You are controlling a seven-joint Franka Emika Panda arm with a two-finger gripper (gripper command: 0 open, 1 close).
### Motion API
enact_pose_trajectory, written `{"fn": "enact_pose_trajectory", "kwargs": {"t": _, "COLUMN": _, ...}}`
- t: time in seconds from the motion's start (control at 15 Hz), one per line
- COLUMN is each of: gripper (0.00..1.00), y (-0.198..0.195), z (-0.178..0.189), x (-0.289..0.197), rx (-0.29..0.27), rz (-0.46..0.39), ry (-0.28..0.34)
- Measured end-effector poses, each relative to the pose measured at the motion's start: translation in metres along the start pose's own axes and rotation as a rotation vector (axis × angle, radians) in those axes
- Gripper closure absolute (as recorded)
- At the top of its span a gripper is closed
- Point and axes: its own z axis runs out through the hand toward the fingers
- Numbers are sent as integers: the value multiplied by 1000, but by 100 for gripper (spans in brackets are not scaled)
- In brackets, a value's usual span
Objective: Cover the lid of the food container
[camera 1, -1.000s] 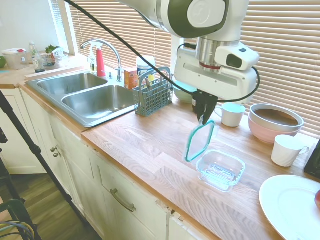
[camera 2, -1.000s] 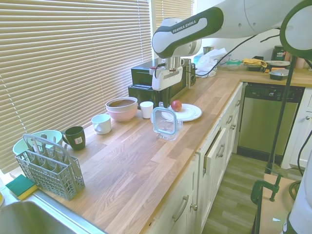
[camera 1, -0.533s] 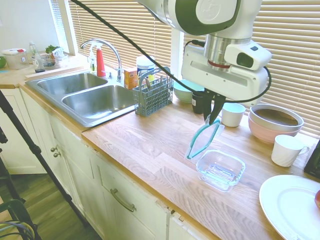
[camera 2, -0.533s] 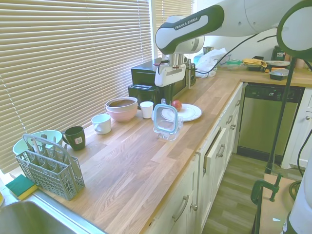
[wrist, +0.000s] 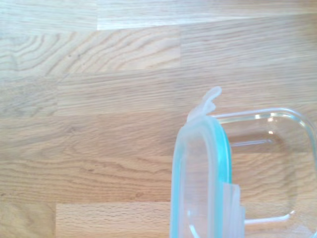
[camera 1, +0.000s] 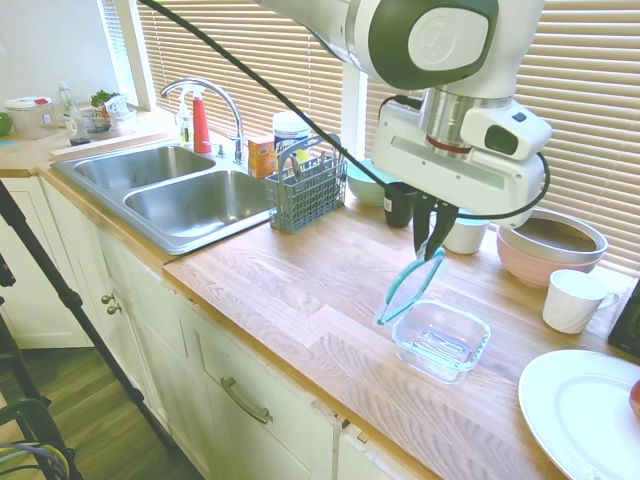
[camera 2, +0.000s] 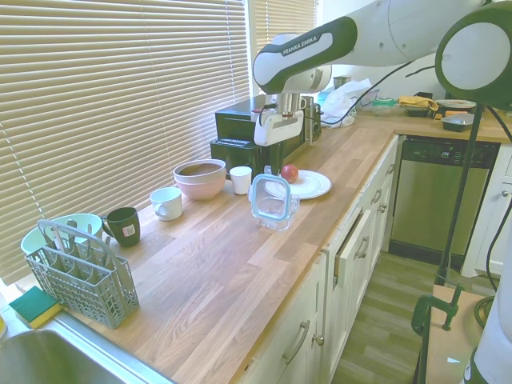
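On the wood counter point(camera 1: 300, 290), btwn the sink side and the white plate point(camera 1: 580, 415), the arm hangs over the work spot w/ the gripper point(camera 1: 432, 238) closed on the top edge of the lid point(camera 1: 410, 288). The lid is tilted, low edge at the near rim of the food container point(camera 1: 441, 340), upper edge lifted toward the gripper; can't tell if the low edge actually touches the glass. The food container sits open on the counter, just beside the lid's foot; the wrist view shows the lid point(wrist: 200, 178) overlapping one side of the dish point(wrist: 277, 163). Judged progress: about halfway — lid picked and brought to the dish, but not laid flat, not seated, tabs not pressed. Left: lower it square onto the rim, let go. Vs 1 s ago: arm has shifted toward the pink bowl point(camera 1: 545, 245) side, and the lid hangs at about the same slant as then; container hasn't moved.
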Motion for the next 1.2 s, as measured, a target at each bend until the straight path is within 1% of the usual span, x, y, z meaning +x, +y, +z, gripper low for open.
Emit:
{"fn": "enact_pose_trajectory", "kwargs": {"t": 0.27, "gripper": 100, "y": 10, "z": -3, "x": 9, "rx": 22, "rz": -14, "ry": -5}}
{"fn": "enact_pose_trajectory", "kwargs": {"t": 0.6, "gripper": 100, "y": 10, "z": 8, "x": 29, "rx": 16, "rz": -54, "ry": -25}}
{"fn": "enact_pose_trajectory", "kwargs": {"t": 0.93, "gripper": 100, "y": 25, "z": 6, "x": 41, "rx": 14, "rz": -54, "ry": -35}}
{"fn": "enact_pose_trajectory", "kwargs": {"t": 1.2, "gripper": 100, "y": 36, "z": 18, "x": 48, "rx": 24, "rz": -50, "ry": -55}}
